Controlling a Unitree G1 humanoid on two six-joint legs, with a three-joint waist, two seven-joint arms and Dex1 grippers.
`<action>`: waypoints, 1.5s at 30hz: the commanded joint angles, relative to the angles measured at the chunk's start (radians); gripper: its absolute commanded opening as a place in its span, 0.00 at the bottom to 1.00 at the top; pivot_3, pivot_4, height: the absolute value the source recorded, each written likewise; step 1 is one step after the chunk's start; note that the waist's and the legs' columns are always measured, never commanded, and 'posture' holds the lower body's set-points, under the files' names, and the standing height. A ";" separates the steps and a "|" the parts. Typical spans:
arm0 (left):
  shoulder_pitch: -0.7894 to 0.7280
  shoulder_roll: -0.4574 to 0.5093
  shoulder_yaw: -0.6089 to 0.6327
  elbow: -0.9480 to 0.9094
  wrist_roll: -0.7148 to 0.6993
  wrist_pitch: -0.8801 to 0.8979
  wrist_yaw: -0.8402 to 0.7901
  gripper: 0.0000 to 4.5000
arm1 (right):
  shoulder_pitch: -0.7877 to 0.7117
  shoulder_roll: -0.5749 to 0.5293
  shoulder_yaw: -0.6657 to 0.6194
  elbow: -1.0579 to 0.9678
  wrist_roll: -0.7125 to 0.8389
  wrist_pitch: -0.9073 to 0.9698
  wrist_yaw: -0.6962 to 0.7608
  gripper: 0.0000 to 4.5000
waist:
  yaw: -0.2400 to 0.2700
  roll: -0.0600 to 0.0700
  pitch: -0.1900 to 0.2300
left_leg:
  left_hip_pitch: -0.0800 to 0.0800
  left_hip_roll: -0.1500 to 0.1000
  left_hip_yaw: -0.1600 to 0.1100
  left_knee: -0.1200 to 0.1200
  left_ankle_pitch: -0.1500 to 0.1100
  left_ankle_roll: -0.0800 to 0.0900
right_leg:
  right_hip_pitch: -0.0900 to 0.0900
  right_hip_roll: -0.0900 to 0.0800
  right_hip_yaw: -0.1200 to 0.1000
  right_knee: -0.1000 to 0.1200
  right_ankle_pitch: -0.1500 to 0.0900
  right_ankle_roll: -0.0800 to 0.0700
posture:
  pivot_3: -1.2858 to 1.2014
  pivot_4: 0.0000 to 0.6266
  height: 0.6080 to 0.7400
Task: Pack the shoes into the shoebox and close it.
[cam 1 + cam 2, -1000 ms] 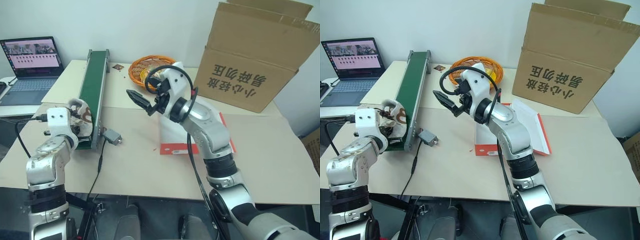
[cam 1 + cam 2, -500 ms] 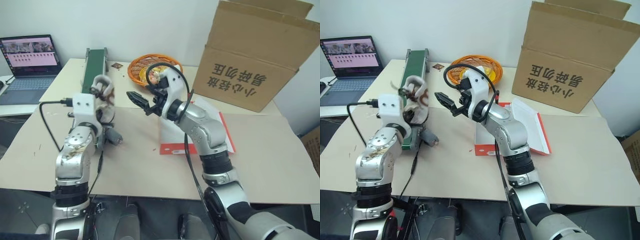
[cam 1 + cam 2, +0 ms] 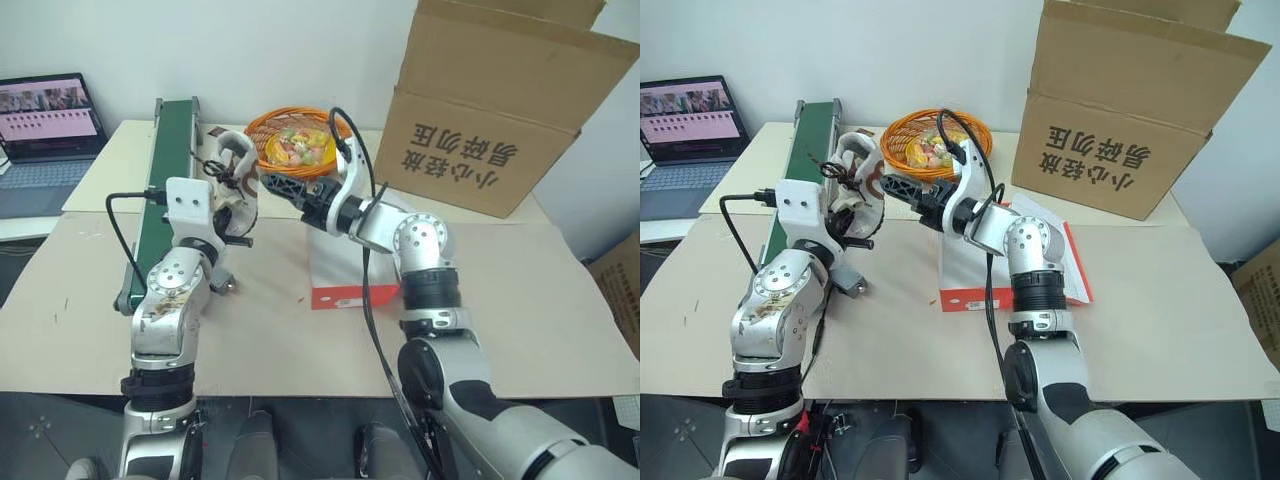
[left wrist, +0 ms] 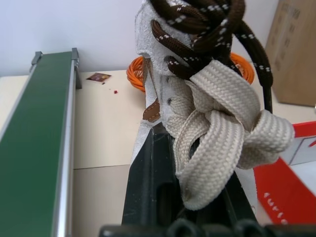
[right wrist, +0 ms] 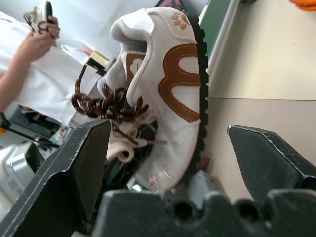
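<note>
Shoebox on cardboard-covered table; white wall behind.

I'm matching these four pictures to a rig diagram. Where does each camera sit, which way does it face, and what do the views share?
Left eye view: head camera, looking forward and down at the table; both arms show.
Right eye view: the same, from its twin.
Left wrist view: along the left gripper, shut on the shoe.
Right wrist view: between the open right gripper fingers, facing that shoe.
Shared: the shoe, the green conveyor, and the shoebox in the head views.
</note>
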 commanded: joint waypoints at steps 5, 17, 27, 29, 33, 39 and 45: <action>-0.028 -0.105 0.057 -0.120 -0.284 0.069 -0.084 0.00 | -0.116 0.036 -0.057 0.124 0.052 -0.092 0.021 1.00 | -0.003 0.000 0.001 | 0.000 0.000 0.000 0.000 0.000 0.000 | 0.001 0.000 0.000 0.000 0.000 0.000 | 0.52 0.24 0.91; 0.000 -0.069 0.011 -0.114 -0.334 0.123 -0.094 0.00 | -0.144 0.049 -0.014 0.128 0.029 -0.118 0.009 1.00 | -0.008 0.000 0.001 | 0.000 0.000 -0.002 0.002 0.000 0.000 | 0.002 0.001 0.000 0.000 0.000 0.001 | 0.52 0.24 0.91; 0.004 -0.038 -0.005 -0.102 -0.312 0.120 -0.085 0.00 | -0.129 0.063 0.015 0.065 0.025 -0.143 0.001 0.59 | -0.008 0.000 0.001 | 0.000 0.000 -0.002 0.002 0.000 0.000 | 0.002 0.001 0.000 0.000 0.000 0.001 | 0.52 0.24 0.91; 0.005 -0.035 -0.010 -0.102 -0.310 0.116 -0.082 0.00 | -0.125 0.068 0.012 0.050 0.034 -0.140 -0.006 0.48 | -0.008 0.000 0.001 | 0.000 0.000 -0.002 0.002 0.000 0.000 | 0.002 0.001 0.000 0.000 0.000 0.001 | 0.52 0.24 0.91; 0.010 -0.030 -0.018 -0.107 -0.311 0.115 -0.080 0.00 | -0.122 0.079 0.008 0.030 0.049 -0.138 -0.012 0.31 | -0.008 0.000 0.001 | 0.000 0.000 -0.002 0.002 0.000 0.000 | 0.002 0.001 0.000 0.000 0.000 0.001 | 0.52 0.24 0.91; 0.012 -0.015 -0.027 -0.099 -0.299 0.109 -0.082 0.00 | -0.123 0.088 -0.015 0.005 0.095 -0.104 -0.029 0.24 | -0.008 0.000 0.001 | 0.000 0.000 -0.002 0.002 0.000 0.000 | 0.002 0.001 0.000 0.000 0.000 0.001 | 0.52 0.24 0.91; 0.015 0.022 -0.064 -0.099 -0.265 0.070 -0.107 0.31 | -0.112 0.095 -0.021 -0.021 0.109 -0.090 -0.063 0.24 | -0.008 0.000 0.001 | 0.000 0.000 -0.002 0.002 0.000 0.000 | 0.002 0.001 0.000 0.000 0.000 0.001 | 0.52 0.24 0.91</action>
